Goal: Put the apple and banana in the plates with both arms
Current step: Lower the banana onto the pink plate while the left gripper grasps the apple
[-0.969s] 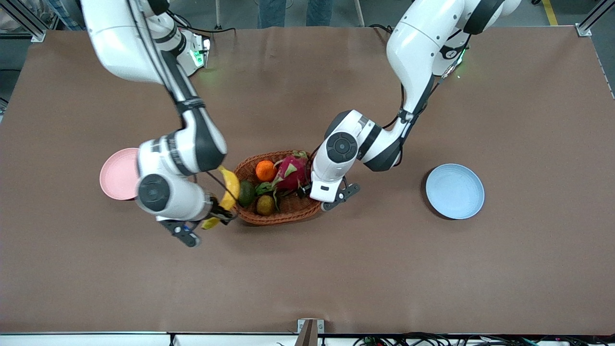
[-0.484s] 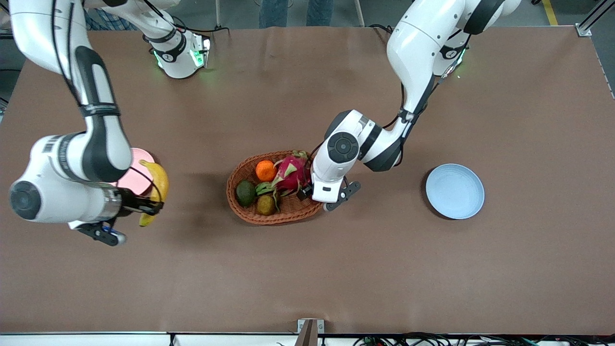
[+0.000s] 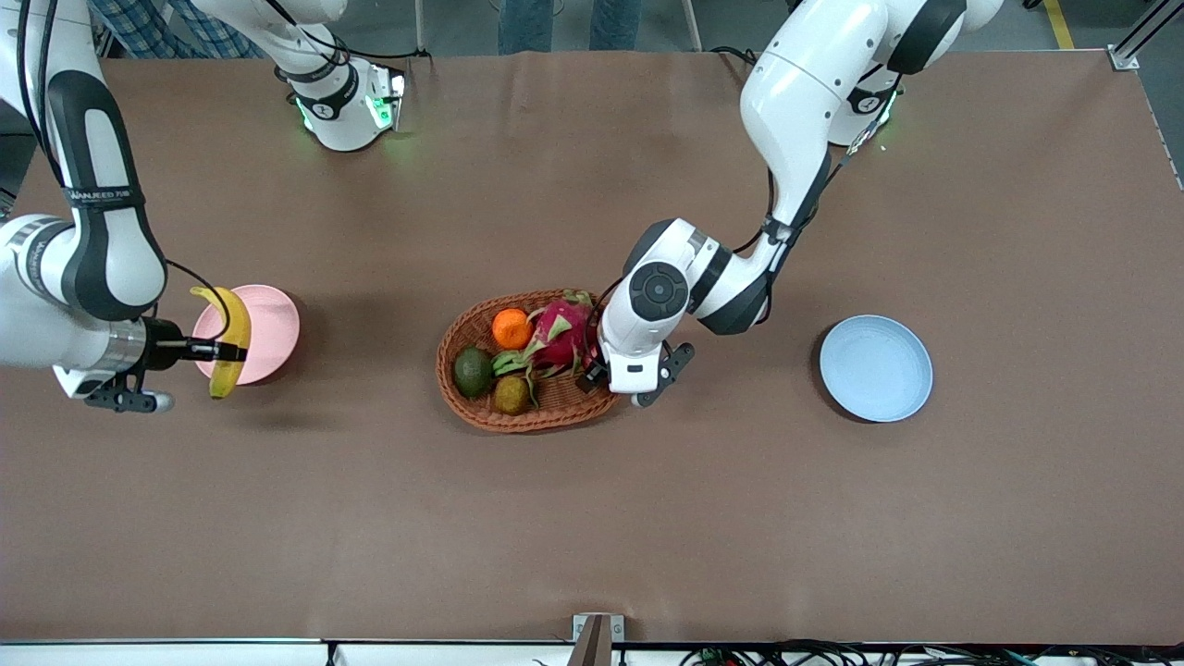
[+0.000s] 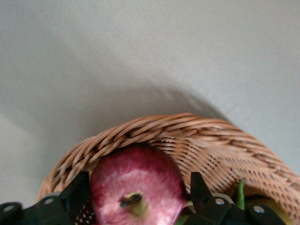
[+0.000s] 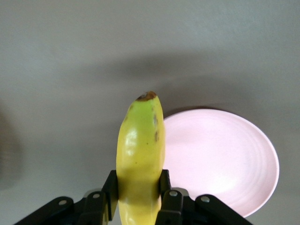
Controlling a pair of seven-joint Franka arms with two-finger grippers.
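My right gripper (image 3: 222, 351) is shut on the yellow banana (image 3: 228, 338) and holds it over the edge of the pale pink plate (image 3: 273, 324) nearest the right arm's end of the table. In the right wrist view the banana (image 5: 139, 154) stands between the fingers (image 5: 137, 180), with the pink plate (image 5: 220, 159) beneath it. My left gripper (image 3: 594, 372) is down in the wicker basket (image 3: 481, 416). In the left wrist view its open fingers (image 4: 137, 190) stand on either side of the dark red apple (image 4: 140, 168), which lies against the basket wall (image 4: 197, 136). The apple is hidden in the front view. The pale blue plate (image 3: 876, 368) is bare.
The basket also holds a magenta dragon fruit (image 3: 560, 333), an orange (image 3: 510, 327), a dark green fruit (image 3: 473, 370) and a brownish green fruit (image 3: 511, 394). The blue plate lies toward the left arm's end of the table.
My right arm has carried the banana from beside the basket to over the pink plate's edge. My left gripper has shifted slightly at the basket.
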